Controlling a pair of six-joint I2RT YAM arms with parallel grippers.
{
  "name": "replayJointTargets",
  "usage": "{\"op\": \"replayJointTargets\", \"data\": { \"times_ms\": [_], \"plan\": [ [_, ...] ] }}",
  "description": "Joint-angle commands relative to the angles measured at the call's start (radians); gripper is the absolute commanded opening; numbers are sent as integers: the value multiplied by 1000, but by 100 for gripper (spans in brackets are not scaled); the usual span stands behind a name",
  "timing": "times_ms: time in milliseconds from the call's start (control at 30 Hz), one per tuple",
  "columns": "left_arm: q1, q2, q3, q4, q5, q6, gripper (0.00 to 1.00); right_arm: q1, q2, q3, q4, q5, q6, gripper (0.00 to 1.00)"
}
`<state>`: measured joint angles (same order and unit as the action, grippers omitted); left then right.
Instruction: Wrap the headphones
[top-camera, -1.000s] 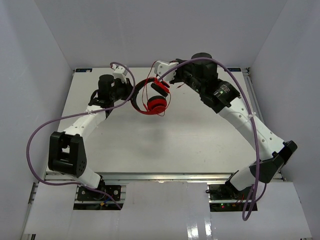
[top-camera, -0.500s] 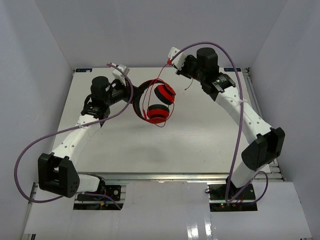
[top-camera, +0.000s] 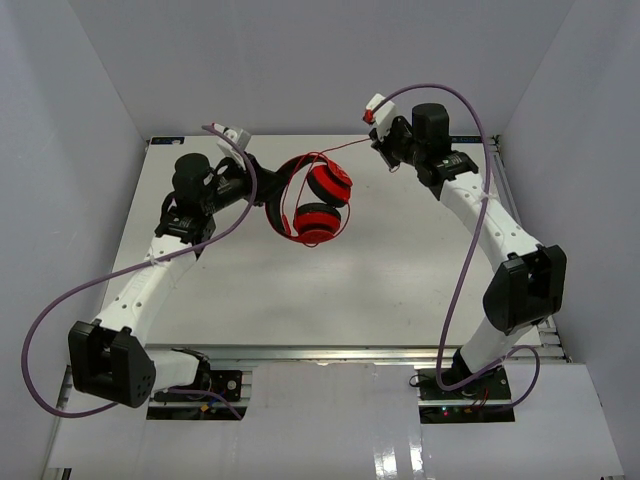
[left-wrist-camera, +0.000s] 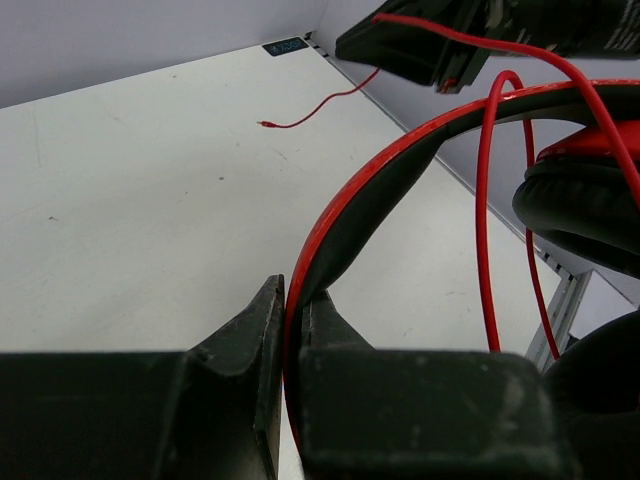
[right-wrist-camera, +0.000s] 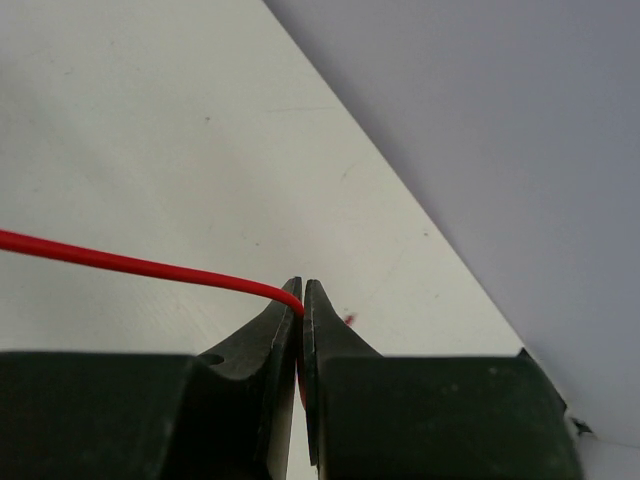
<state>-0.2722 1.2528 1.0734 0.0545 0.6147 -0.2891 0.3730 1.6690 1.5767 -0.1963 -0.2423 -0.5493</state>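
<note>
The red headphones (top-camera: 318, 203) hang in the air above the back middle of the table, with the black ear pads (left-wrist-camera: 580, 195) facing each other. My left gripper (top-camera: 262, 188) (left-wrist-camera: 293, 300) is shut on the red-and-black headband (left-wrist-camera: 400, 170). The thin red cable (top-camera: 350, 148) loops around the headband and runs tight to my right gripper (top-camera: 388, 152) (right-wrist-camera: 302, 300), which is shut on the cable (right-wrist-camera: 120, 262). In the left wrist view the loose cable tail (left-wrist-camera: 320, 105) trails past the right gripper, with its plug end hanging over the table.
Thick purple arm cables (top-camera: 60, 300) (top-camera: 465, 260) arch beside both arms. White walls enclose the white table (top-camera: 330, 290) at the back and both sides; the right gripper is over the back of the table, right of the middle.
My right gripper has moved right and down with the cable, drawing it out away from the headphones. The left arm has moved up, and the headphones have turned with it.
</note>
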Motion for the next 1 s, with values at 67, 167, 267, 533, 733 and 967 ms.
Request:
{"op": "replayJointTargets", "data": {
  "times_ms": [67,167,267,533,733,967],
  "plan": [
    [1,-36,76,146,84,-180,0,-23,-23,-89,71,-112,116,8],
    [1,-12,96,157,93,-214,0,-26,-38,-142,109,-161,140,8],
    [1,27,115,153,91,-225,0,-29,-83,-212,181,-236,173,8],
    [-5,142,144,175,129,-252,0,-22,-130,-227,212,-316,212,8],
    [-27,188,176,147,130,-233,0,2,-144,-218,212,-318,212,8],
    [-28,169,201,106,111,-203,0,-4,-132,-239,225,-257,213,8]
  ]
}}
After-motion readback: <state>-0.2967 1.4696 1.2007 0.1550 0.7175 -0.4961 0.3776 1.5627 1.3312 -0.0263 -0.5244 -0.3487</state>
